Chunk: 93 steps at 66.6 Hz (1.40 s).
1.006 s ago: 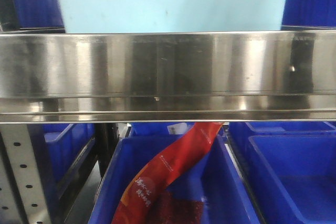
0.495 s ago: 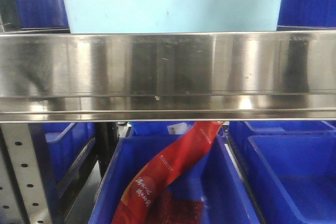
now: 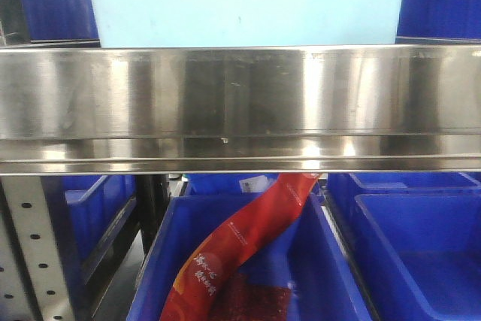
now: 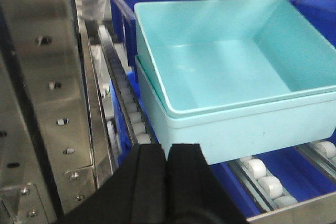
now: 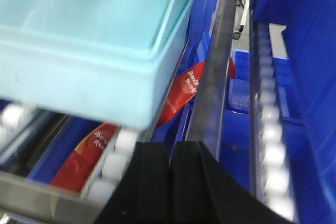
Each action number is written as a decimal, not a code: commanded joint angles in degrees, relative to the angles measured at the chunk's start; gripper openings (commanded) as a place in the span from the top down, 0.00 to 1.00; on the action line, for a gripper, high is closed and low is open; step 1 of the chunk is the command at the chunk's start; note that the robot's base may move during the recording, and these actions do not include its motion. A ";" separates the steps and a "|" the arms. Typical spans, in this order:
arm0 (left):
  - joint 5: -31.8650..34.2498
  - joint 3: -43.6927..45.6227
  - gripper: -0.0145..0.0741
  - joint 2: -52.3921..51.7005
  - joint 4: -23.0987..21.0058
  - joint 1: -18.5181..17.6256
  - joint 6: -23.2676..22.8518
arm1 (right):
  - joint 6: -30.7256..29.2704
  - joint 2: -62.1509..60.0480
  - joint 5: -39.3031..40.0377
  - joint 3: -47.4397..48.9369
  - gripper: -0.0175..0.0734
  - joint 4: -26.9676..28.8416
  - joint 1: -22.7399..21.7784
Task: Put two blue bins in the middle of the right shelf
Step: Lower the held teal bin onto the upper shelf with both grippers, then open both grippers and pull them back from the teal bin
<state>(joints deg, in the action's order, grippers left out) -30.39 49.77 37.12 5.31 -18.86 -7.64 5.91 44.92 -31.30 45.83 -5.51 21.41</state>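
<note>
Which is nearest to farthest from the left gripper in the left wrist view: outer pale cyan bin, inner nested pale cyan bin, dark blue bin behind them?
From the left gripper:
1. Outer pale cyan bin: its front wall stands just ahead of the fingertips, on the rollers.
2. Inner nested pale cyan bin: sits inside the outer one, its rim set back and higher.
3. Dark blue bin: behind both, at the back.

You're looking at a storeroom or warehouse picking area; a stainless steel shelf beam (image 3: 240, 103) spans the front view, with a perforated upright (image 3: 30, 253) at its left; dark blue bins (image 3: 421, 246) fill the level below (one holds a red packet (image 3: 248, 238)); white roller tracks (image 4: 262, 177) carry the nested pale cyan bins (image 4: 231, 82) on the flow rack.
</note>
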 commanded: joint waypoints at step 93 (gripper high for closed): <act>22.13 -27.83 0.96 -19.22 0.04 0.96 0.02 | 0.04 -34.61 20.66 -29.06 0.99 -0.84 -0.30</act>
<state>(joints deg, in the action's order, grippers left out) -8.70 22.34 18.68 5.36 -18.74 -7.64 5.91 10.48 -12.17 16.89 -5.92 21.41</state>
